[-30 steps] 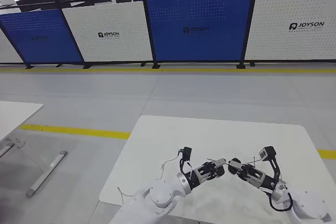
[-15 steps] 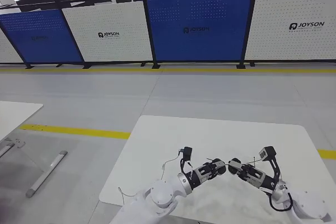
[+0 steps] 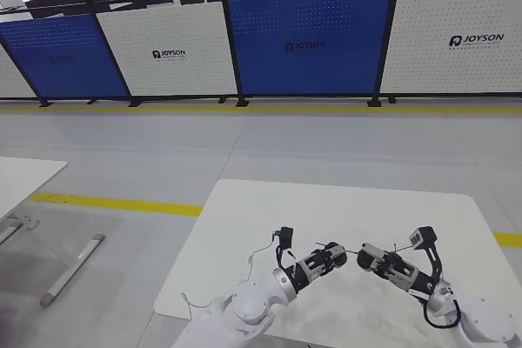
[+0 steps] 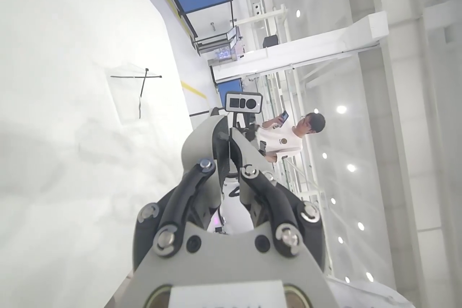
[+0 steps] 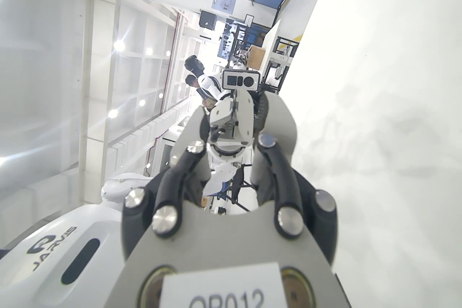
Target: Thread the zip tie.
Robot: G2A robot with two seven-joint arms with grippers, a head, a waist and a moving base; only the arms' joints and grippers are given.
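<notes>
Over the white table (image 3: 331, 209) my two arms face each other tip to tip. My left gripper (image 3: 335, 255) (image 4: 228, 130) is shut on a thin black zip tie (image 4: 229, 150) (image 3: 351, 252), whose free end pokes toward my right gripper (image 3: 370, 256). In the right wrist view, my right gripper (image 5: 235, 105) stands open with its fingers (image 5: 278, 121) apart. Nothing is between them, and the left gripper shows through the gap. A small gap separates the two grippers.
Two more black zip ties (image 4: 139, 85) lie crossed on a clear sheet on the table, behind the right arm (image 3: 398, 250). Bare table stretches toward the far edge. Blue and white partition panels (image 3: 304, 48) stand across the floor beyond.
The gap between the grippers has widened: my right gripper drew back to the right and my left one shifted slightly left, now holding the tie.
</notes>
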